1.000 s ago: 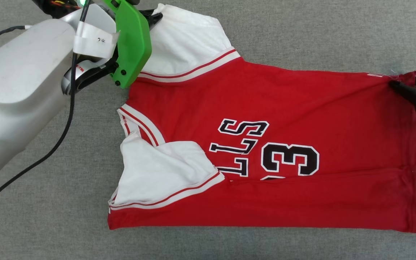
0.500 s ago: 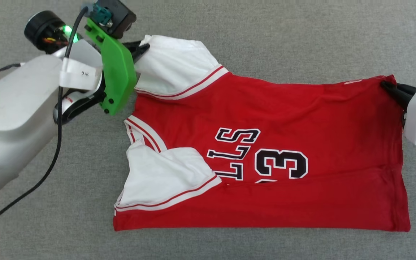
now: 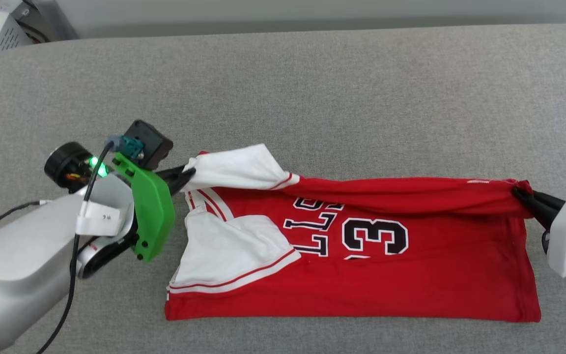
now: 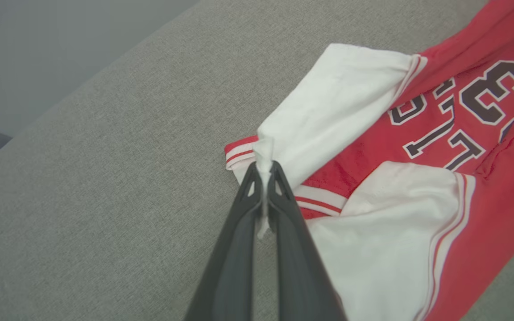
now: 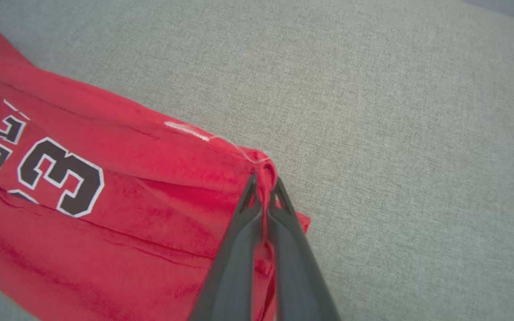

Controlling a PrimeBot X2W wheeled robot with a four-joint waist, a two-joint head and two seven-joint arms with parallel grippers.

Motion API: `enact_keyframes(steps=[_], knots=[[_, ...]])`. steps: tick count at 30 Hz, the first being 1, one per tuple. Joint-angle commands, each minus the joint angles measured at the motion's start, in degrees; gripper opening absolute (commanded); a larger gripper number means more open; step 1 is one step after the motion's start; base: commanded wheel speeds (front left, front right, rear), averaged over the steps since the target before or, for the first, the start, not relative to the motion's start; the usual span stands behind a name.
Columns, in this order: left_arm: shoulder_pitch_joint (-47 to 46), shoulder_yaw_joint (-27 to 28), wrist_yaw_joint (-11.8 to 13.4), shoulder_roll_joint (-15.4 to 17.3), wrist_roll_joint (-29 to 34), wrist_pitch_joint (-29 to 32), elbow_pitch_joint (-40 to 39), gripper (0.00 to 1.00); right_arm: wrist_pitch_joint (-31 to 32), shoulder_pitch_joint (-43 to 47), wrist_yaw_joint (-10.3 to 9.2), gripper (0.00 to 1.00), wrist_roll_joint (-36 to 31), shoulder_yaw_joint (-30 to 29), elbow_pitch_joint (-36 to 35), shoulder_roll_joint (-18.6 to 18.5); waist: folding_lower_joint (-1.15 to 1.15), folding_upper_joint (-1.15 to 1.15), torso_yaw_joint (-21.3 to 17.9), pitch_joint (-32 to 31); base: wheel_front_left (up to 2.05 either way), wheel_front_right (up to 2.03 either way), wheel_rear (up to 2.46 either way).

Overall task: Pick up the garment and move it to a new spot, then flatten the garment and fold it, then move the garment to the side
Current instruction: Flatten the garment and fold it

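Left gripper (image 4: 263,168) was closed tight on the edge of a white sleeve (image 4: 341,102), with a pinch of cloth standing up between the fingertips. Right gripper (image 5: 263,182) was likewise closed, clamped on a bunched red corner at the hem end of the garment (image 3: 410,280).

Between the two grips the garment's far long edge was raised off the surface and drawn into a taut ridge. It leaned over toward the near side and covered the tops of the black letters. The rest lay flat on the grey upholstered surface (image 3: 312,88), collar end toward the robot's left, hem toward its right, number "3" (image 3: 374,236) showing mid-chest.

Second white sleeve (image 3: 229,246) lay folded in over the red front near the collar end. Green bracket (image 3: 151,216) on the left wrist; black cable (image 3: 72,265) trailed down along the pale forearm.
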Motion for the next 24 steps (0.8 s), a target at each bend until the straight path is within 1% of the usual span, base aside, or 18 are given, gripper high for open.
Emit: enact_keyframes(steps=[1,6,12,18,24], knots=[[2.2,0.1,0.9,0.9,-0.6,-0.4,-0.8,0.0,-0.6,2.0,-0.05,0.0,0.2,-0.7,-0.7,-0.2,0.01,0.0,0.2,-1.9,0.0,0.0,0.0],[8.4,0.1,3.3,3.0,-0.9,-1.1,-4.7,0.0,-1.3,8.2,-0.05,0.0,-0.7,-3.0,-3.1,-0.2,0.01,0.0,0.2,-3.8,0.0,0.0,0.0],[14.6,0.1,5.4,3.7,-2.3,-2.2,-6.9,0.0,-1.4,14.2,-0.05,0.0,-1.5,-5.9,-5.0,1.0,0.01,0.0,0.2,-4.7,0.0,0.0,0.0],[18.3,0.1,5.6,2.2,-3.5,-2.9,-5.0,0.0,-0.8,18.6,-0.05,0.0,-2.0,-7.6,-5.3,2.9,0.01,0.0,0.2,-3.9,0.0,0.0,0.0],[20.1,0.1,4.9,0.7,-3.9,-4.1,-1.2,0.0,-1.0,21.1,-0.05,0.0,-2.8,-8.1,-3.8,4.8,0.01,0.0,0.1,-3.1,0.0,0.0,0.0]])
